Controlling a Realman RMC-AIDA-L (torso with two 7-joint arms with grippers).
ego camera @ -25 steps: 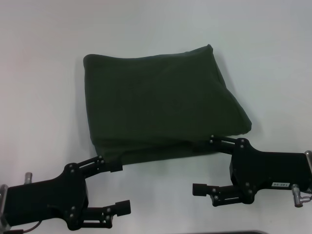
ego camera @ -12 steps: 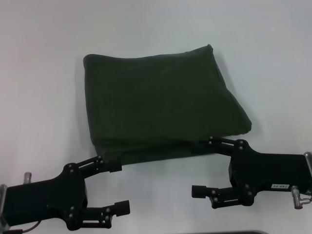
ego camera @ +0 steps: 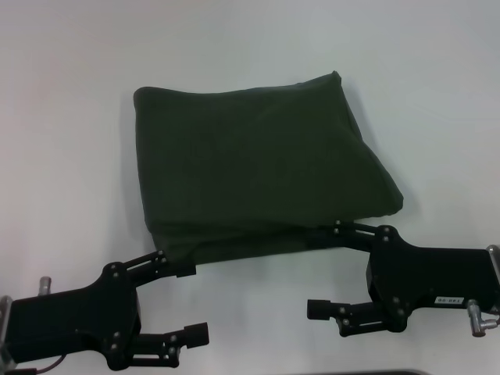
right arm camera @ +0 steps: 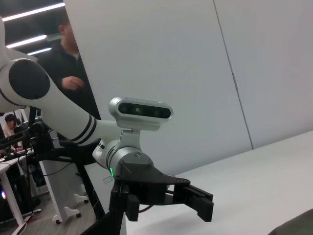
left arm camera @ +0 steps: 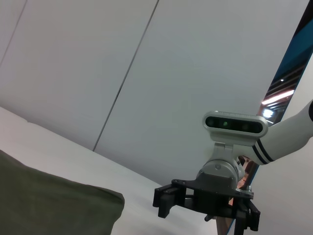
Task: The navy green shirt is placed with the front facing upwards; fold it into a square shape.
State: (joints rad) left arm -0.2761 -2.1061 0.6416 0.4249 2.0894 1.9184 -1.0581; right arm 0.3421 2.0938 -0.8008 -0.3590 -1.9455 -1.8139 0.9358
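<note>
The navy green shirt (ego camera: 254,172) lies folded into a thick, roughly square bundle mid-table, plain dark olive side up, with no lettering showing. My left gripper (ego camera: 191,301) is open at the bundle's near left corner, its upper finger (ego camera: 176,267) above the fabric edge. At the near right edge my right gripper (ego camera: 316,271) is open too, with its upper finger (ego camera: 328,234) above the lower layers. Neither holds cloth. The left wrist view shows a shirt (left arm camera: 49,203) corner and the right gripper (left arm camera: 208,210). The right wrist view shows the left gripper (right arm camera: 164,205) and a sliver of shirt (right arm camera: 299,225).
The white table (ego camera: 70,156) extends all round the bundle. Its near edge is a dark strip (ego camera: 375,372) just below the grippers. A person in black (right arm camera: 68,63) stands beyond the table in the right wrist view, among desks.
Both grippers have slipped very slightly toward the near edge of the table. The shirt has not moved and the fingers stay open.
</note>
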